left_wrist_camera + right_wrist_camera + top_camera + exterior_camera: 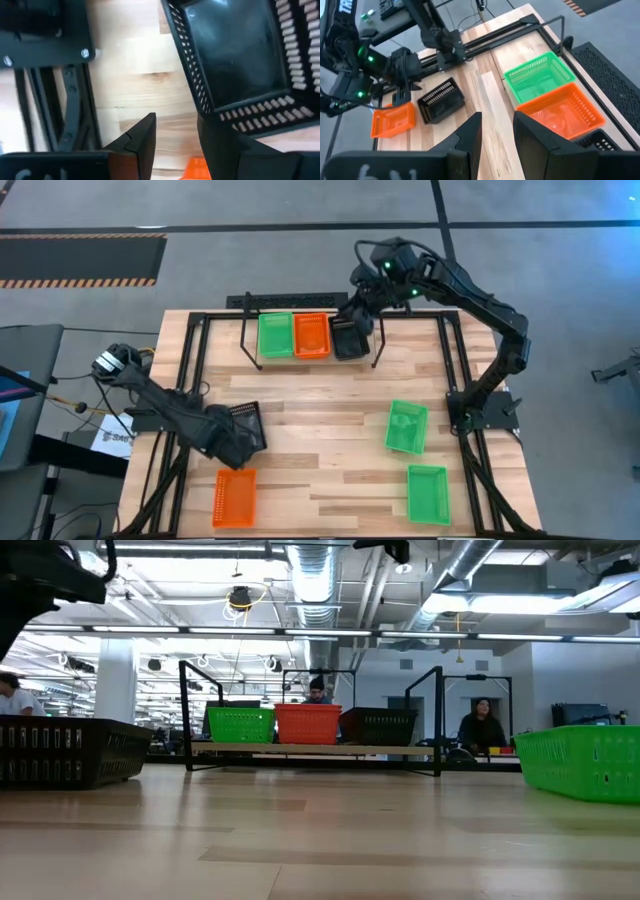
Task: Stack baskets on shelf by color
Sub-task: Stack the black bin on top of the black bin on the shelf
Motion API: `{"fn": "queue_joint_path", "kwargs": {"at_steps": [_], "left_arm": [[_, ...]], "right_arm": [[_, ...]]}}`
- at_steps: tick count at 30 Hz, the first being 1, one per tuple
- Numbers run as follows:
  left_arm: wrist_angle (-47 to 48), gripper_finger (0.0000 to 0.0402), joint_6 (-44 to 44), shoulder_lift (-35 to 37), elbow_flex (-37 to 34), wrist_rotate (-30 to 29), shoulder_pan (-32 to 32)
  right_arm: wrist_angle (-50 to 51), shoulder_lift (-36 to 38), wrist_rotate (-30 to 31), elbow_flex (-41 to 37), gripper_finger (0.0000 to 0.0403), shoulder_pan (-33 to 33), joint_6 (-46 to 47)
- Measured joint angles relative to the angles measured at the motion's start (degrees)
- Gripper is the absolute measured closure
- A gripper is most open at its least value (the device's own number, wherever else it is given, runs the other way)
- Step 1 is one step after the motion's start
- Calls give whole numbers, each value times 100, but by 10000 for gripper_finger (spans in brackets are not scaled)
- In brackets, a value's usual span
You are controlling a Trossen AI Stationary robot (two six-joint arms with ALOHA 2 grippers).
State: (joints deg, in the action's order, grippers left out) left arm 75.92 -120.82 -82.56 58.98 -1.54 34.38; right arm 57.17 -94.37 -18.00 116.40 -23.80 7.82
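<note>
Colours on my worktop (330, 405): pale wood planks with darker seams.

On the black wire shelf (250, 340) I see a green basket (275, 335), a red-orange basket (311, 335) and a black basket (348, 340); loose are two green baskets (406, 426) (427, 493), one orange basket (234, 497) and one black slatted basket (247, 423).

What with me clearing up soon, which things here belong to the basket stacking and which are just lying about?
Job: shelf; on it shelved green basket, shelved orange basket, shelved black basket; on the table loose black basket, loose orange basket, two loose green baskets.
Lying about: black tube frame, cables beside the table, people beyond.
</note>
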Motion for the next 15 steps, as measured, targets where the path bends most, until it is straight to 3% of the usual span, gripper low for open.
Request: {"fn": "queue_joint_path", "kwargs": {"at_steps": [4,10,15], "left_arm": [[-117,269,-695,0,0,-287,89],[-244,269,-895,0,0,-1052,44],[-258,269,-936,0,-138,-817,24]], "right_arm": [[-4,0,0,0,275,61,-88],[-13,0,8,0,274,46,-101],[-15,0,9,0,275,46,-101]]}}
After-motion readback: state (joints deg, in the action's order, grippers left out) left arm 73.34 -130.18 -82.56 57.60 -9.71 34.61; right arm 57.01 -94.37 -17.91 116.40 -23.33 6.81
